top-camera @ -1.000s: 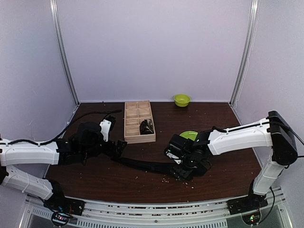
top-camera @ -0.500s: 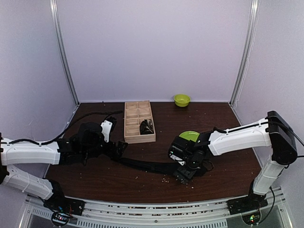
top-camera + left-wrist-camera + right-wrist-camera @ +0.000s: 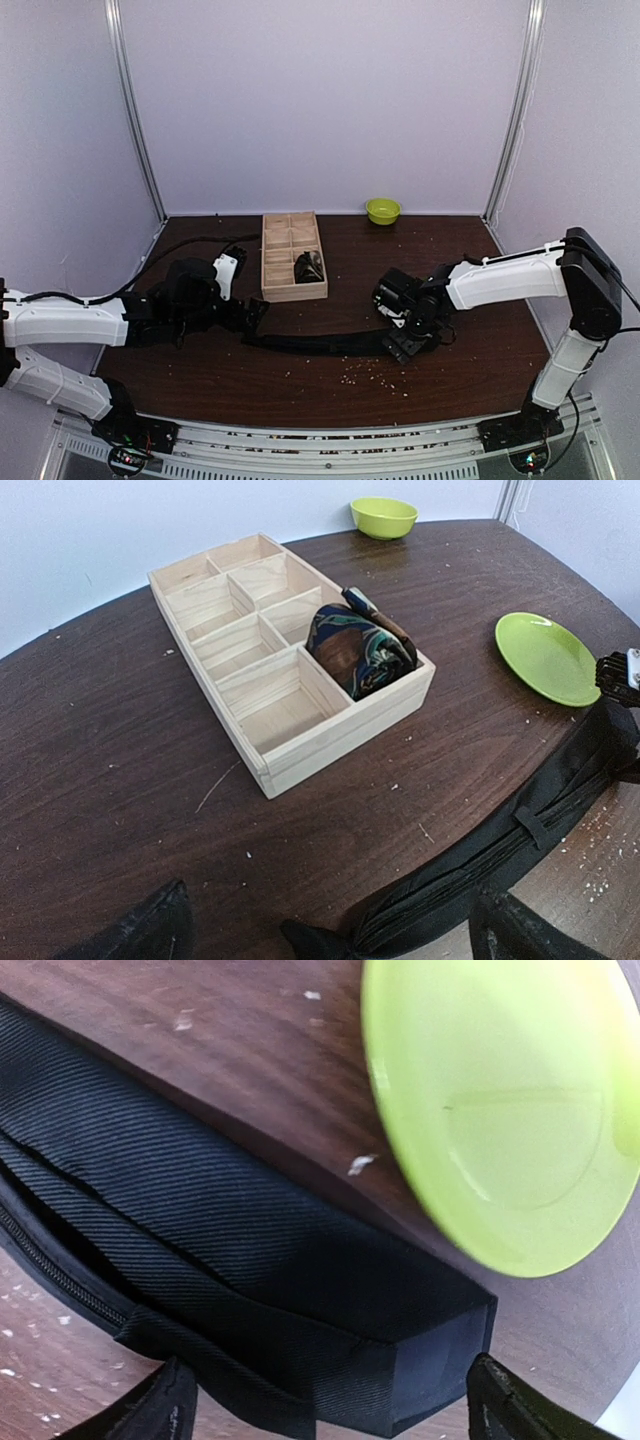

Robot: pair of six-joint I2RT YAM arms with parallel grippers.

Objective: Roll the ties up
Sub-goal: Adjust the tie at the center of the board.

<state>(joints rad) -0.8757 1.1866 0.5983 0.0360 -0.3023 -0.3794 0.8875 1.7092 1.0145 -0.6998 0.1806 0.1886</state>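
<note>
A long black tie (image 3: pixel 320 344) lies nearly straight across the table's front between my two grippers. My left gripper (image 3: pixel 255 318) is open at its narrow end; in the left wrist view the tie (image 3: pixel 470 865) runs between the spread fingers (image 3: pixel 150 930) of the gripper (image 3: pixel 330 935). My right gripper (image 3: pixel 408 340) is open over the wide end; in the right wrist view the folded wide end (image 3: pixel 300 1280) lies between its spread fingers (image 3: pixel 165 1410), the gripper (image 3: pixel 335 1410) just above it. A rolled patterned tie (image 3: pixel 350 655) sits in a tray compartment.
A wooden divided tray (image 3: pixel 345 730) stands at the middle back (image 3: pixel 280 290). A green plate (image 3: pixel 510 1110) lies right beside the tie's wide end and also shows in the left wrist view (image 3: pixel 548 658). A green bowl (image 3: pixel 382 210) stands by the back wall. White crumbs dot the table.
My right gripper has moved right and away from me, and the tie's wide end went with it. The tie now lies straighter. The left arm has barely moved.
</note>
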